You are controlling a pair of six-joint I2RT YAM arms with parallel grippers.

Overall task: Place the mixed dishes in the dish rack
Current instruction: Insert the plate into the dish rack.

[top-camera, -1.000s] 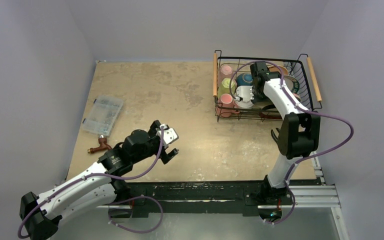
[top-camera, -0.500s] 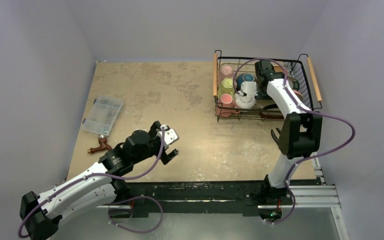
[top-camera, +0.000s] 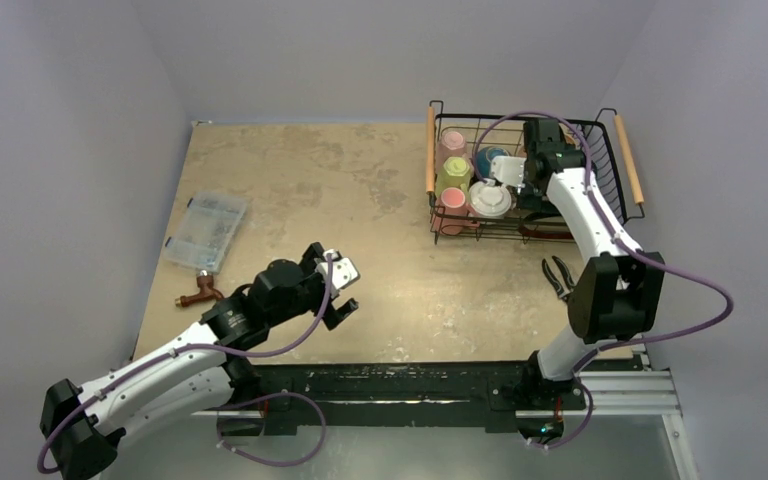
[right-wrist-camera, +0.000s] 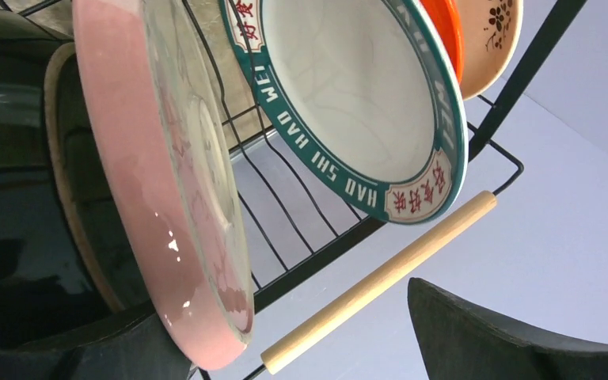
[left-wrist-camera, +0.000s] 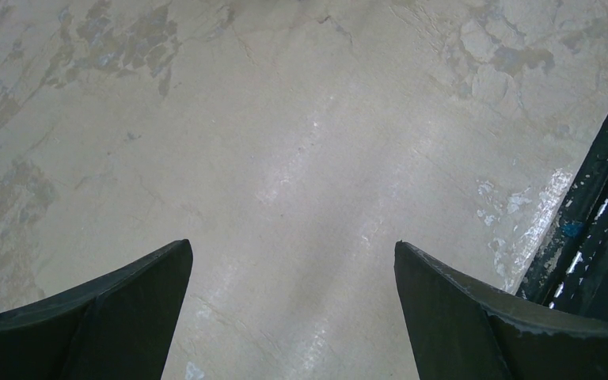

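The dish rack (top-camera: 480, 118) sits at the upper right of the overhead view. It is a black wire basket with a wooden handle (top-camera: 430, 150) on each short side, standing on the mottled tan table (top-camera: 360, 180). Down its left side three mugs stand in a column: a pale pink mug (top-camera: 451, 139) at the top, a yellow-green mug (top-camera: 453, 172) in the middle and a salmon mug (top-camera: 451, 198) at the bottom. Just right of them are a teal bowl (top-camera: 491, 160) and, below it, a white mug (top-camera: 489, 199). The right arm reaches up from the lower right and bends over the middle of the rack, hiding much of its right half.

The right wrist view shows plates standing on edge in the wires. A pink plate (right-wrist-camera: 166, 182) is at the left and a cream plate with a green lettered rim (right-wrist-camera: 348, 103) is in the centre. An orange plate (right-wrist-camera: 451, 32) stands behind that one, and a flowered cream plate (right-wrist-camera: 491, 24) is in the upper right corner. The right claw (right-wrist-camera: 281, 317) is spread wide with nothing between its fingers. The pink plate's lower edge is right by the finger at lower left, and I can't tell whether they touch.

The left claw (left-wrist-camera: 291, 247) is spread wide too and holds nothing. It is over bare table in the lower middle of the overhead view. Black pliers (top-camera: 558, 275) lie on the table just below the rack. A clear plastic box (top-camera: 206, 230) lies near the table's left edge.
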